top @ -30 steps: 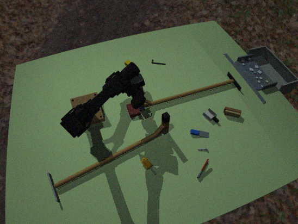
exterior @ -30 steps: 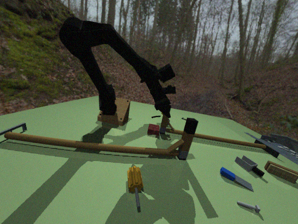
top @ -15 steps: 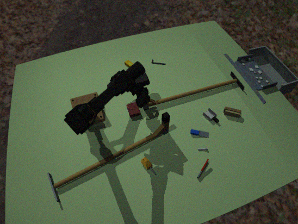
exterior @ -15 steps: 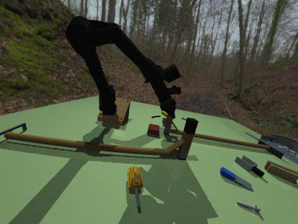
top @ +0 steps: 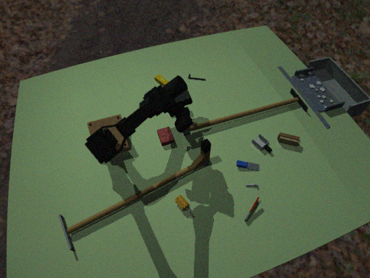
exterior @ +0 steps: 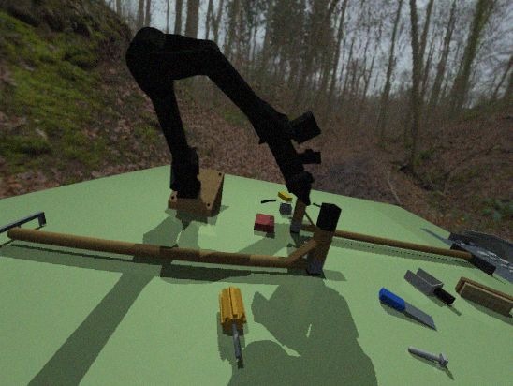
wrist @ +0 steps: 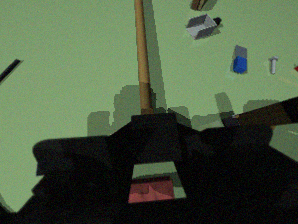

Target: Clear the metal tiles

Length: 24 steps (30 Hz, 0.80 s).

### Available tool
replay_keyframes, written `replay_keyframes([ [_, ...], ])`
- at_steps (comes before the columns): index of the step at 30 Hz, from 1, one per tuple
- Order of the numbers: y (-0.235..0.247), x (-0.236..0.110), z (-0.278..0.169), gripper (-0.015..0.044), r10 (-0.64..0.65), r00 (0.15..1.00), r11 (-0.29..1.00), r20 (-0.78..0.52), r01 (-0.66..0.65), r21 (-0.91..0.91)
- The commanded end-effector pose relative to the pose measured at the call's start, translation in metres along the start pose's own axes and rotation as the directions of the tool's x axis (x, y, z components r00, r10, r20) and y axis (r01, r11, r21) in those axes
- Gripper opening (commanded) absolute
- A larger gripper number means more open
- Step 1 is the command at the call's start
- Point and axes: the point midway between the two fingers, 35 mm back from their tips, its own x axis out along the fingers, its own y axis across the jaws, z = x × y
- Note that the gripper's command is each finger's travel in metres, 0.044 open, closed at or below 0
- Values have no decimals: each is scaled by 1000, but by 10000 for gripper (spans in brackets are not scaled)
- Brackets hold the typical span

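My gripper (top: 184, 129) (exterior: 303, 198) (wrist: 149, 122) is shut on the upright grip of the long scraper (top: 246, 112) (exterior: 398, 244) (wrist: 142, 55), over the table. The scraper's wooden handle runs low over the table to its dark head (top: 304, 105) (exterior: 482, 263), at the near lip of the steel bench plate (top: 304, 92). Whether the head touches the lip cannot be told. Several small pale metal tiles (top: 319, 83) lie spread on the plate. The grey catch box (top: 358, 105) stands at the plate's far end; no tiles show on its visible floor. The fingertips are mostly hidden.
A second long-handled tool (top: 111, 206) (exterior: 94, 244) with a black-topped post (top: 205, 146) (exterior: 329, 216) lies beside the arm. A red block (top: 165, 135) (exterior: 264, 223) is near the gripper. A screwdriver (top: 182, 202), blue-handled scraper (top: 247, 165), brush (top: 288, 139) and bolt (top: 252, 185) lie around.
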Motion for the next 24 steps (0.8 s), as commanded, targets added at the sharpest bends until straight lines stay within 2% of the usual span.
replay_keyframes([
  [1, -1, 3, 10, 0, 2, 1000, 1000, 14, -3, 8],
  [24, -6, 26, 39, 0, -2, 1000, 1000, 19, 2, 9],
])
